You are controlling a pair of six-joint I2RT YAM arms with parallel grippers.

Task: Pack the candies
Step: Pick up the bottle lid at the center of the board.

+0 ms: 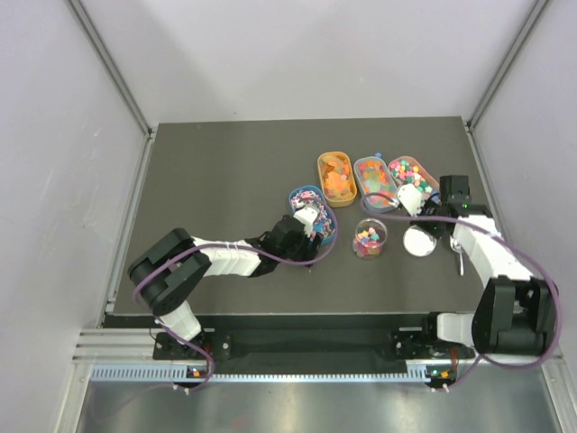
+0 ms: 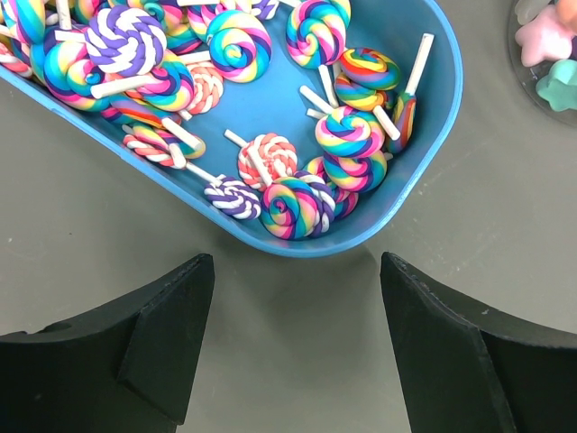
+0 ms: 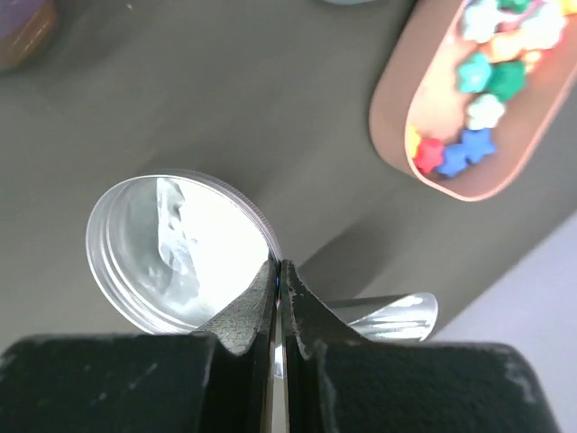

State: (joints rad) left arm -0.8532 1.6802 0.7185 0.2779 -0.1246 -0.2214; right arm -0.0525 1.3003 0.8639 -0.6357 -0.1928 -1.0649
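Observation:
The candies lie sorted in four oval trays. Swirl lollipops [image 2: 293,206] fill the blue tray [image 2: 424,171], which also shows in the top view [image 1: 296,195]. Orange gummies are in the orange tray [image 1: 321,167], mixed bits are in a third tray [image 1: 360,163], and star pieces [image 3: 469,149] are in the pink tray [image 3: 392,135]. A clear jar [image 1: 368,240] holds some star candies. My left gripper [image 2: 297,271] is open and empty over bare table at the blue tray's near end. My right gripper [image 3: 278,263] is shut on the rim of the clear round lid [image 3: 171,244], which is tilted.
The metal scoop [image 3: 397,311] lies just behind the right fingers, also seen in the top view [image 1: 458,259]. The jar's edge shows at the upper right of the left wrist view [image 2: 545,54]. The table's right edge [image 1: 482,180] is near the pink tray.

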